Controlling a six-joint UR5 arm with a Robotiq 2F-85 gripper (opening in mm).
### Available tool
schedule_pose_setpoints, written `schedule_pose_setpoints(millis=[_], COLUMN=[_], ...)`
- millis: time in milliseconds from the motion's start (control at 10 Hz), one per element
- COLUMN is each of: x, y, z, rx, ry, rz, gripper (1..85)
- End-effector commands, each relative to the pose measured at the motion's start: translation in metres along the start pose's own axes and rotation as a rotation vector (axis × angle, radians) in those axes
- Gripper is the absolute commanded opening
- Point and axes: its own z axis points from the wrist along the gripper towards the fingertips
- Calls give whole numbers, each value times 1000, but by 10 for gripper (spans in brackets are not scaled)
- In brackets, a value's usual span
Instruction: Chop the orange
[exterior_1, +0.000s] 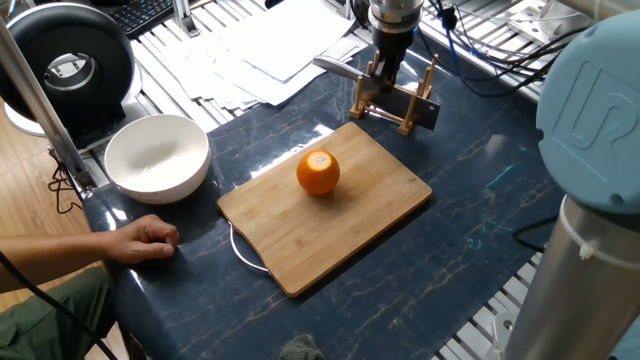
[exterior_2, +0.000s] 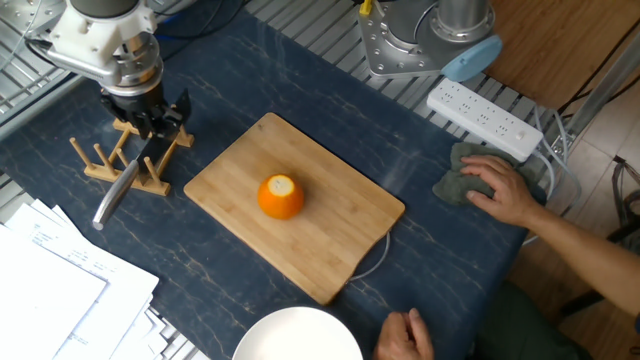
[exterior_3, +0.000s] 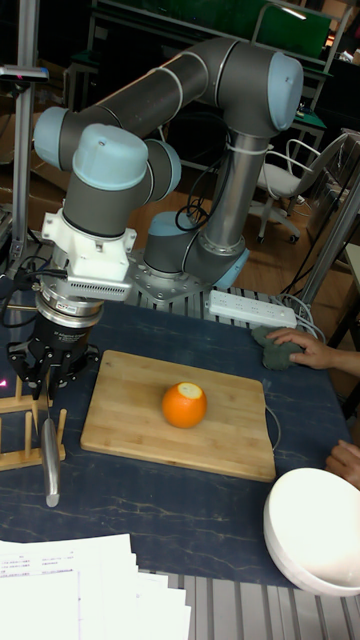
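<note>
orange (exterior_2: 281, 196) sits on the board (exterior_2: 340, 250), top cut off. pincer (exterior_2: 148, 124) is at the knife (exterior_2: 122, 187) in its rack (exterior_2: 100, 165); grip state unclear. next, i judge: lift the knife free.

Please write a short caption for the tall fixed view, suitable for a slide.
UR5 gripper at the knife in its wooden rack, with the orange, its top cut off, waiting on the cutting board.

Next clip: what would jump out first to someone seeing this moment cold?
The orange, with a pale cut top, sits alone near the middle of the wooden cutting board. At the board's far corner the gripper is down over a knife resting in a small wooden rack; whether it grips the handle cannot be told. A person's hand rests on a grey cloth near the power strip.
</note>
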Motion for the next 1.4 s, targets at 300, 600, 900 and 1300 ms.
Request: schedule_pose_setpoints(millis=[300,600,900,1300], x=[-3,-3,1,6], y=[0,-1,-3,-9], z=[-3,-3,-3,-28], rx=[-2,3,10,30], ry=[-11,-11,3,21], rz=[6,16,50,31], gripper=[257,190,13,13])
